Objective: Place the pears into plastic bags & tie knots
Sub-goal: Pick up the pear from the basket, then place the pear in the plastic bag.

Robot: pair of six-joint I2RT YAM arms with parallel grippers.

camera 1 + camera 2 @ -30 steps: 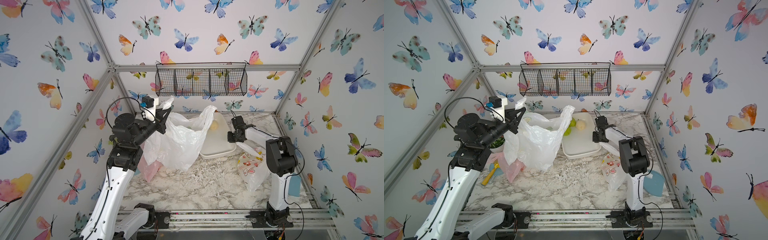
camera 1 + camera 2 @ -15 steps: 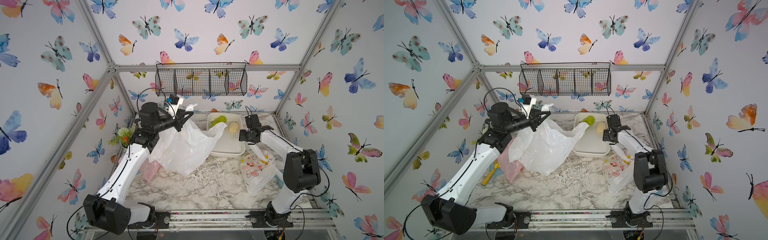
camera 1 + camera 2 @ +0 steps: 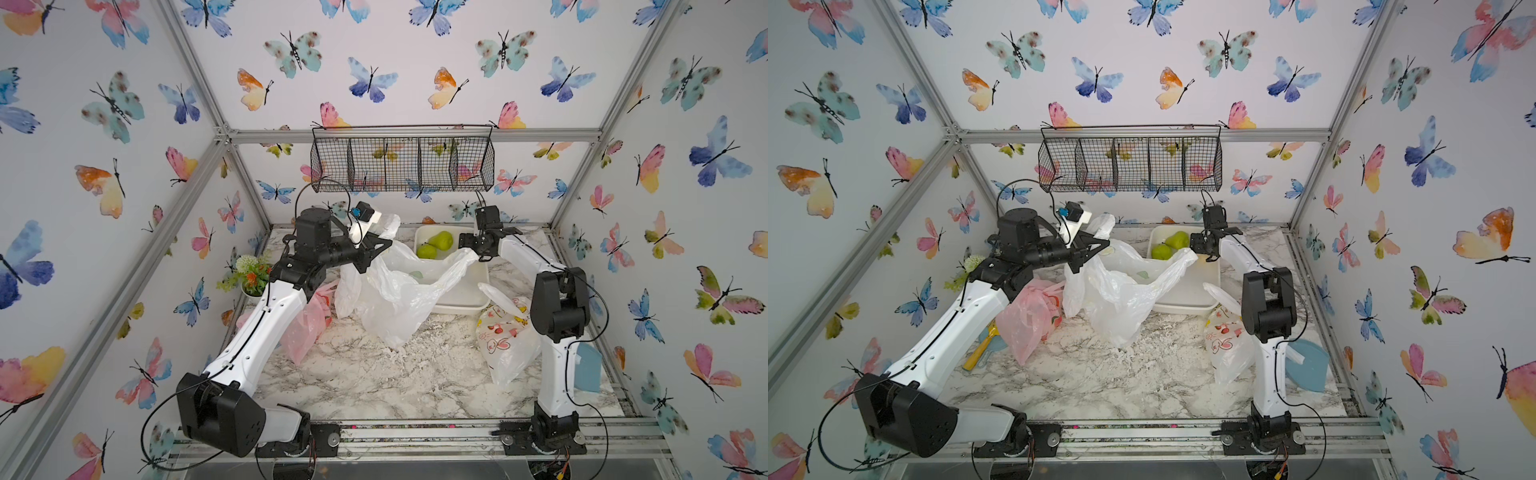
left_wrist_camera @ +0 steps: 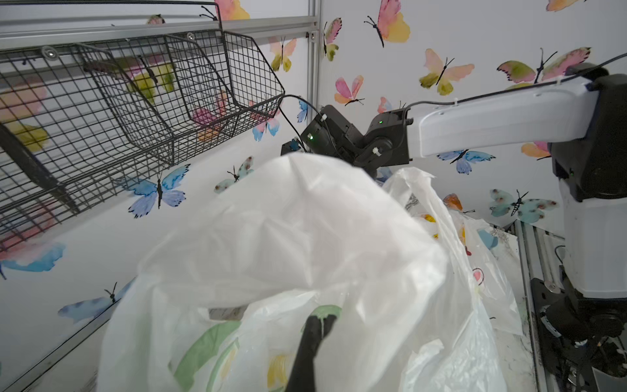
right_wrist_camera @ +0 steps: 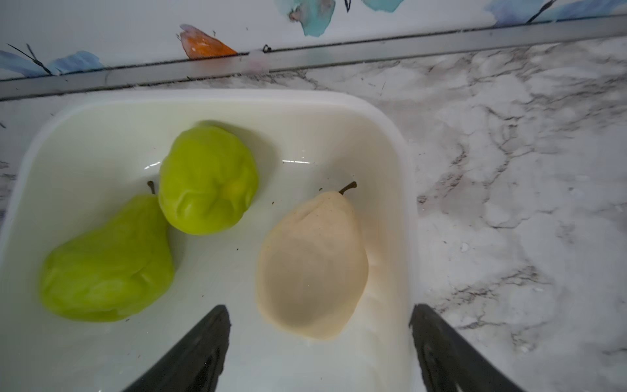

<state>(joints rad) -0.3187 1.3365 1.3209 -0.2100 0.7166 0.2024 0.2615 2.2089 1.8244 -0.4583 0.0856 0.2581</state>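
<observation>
Butterfly wallpaper covers the walls around a marble counter point(image 3: 374, 374). In both top views the left fingers point(image 3: 376, 248) are closed on one handle of the lemon bag point(image 3: 399, 299) and hold it up. The bag hangs below them and its bottom rests on the counter. The pink bag point(image 3: 307, 324) lies under the left arm, in front and to the left of these fingers. The right fingers point(image 3: 467, 242) stand over the far end of the white tray point(image 3: 469, 291), and the bag's other handle drapes just beside them. Two green pears point(image 3: 441, 240) lie in the tray near the right fingers. The doodle bag point(image 3: 505, 336) sits well apart from both pairs of fingers.

From the left wrist, white plastic of the lemon bag fills the space around the left fingers, which pinch it. Beyond it a wire basket point(image 4: 135, 101) hangs on the wall.

From the right wrist, the right fingers are spread wide and hold nothing. A cream pear point(image 5: 312, 261) lies in the tray with its broad end between the two tips, touching neither. The green pears touch each other, ahead of one finger.
</observation>
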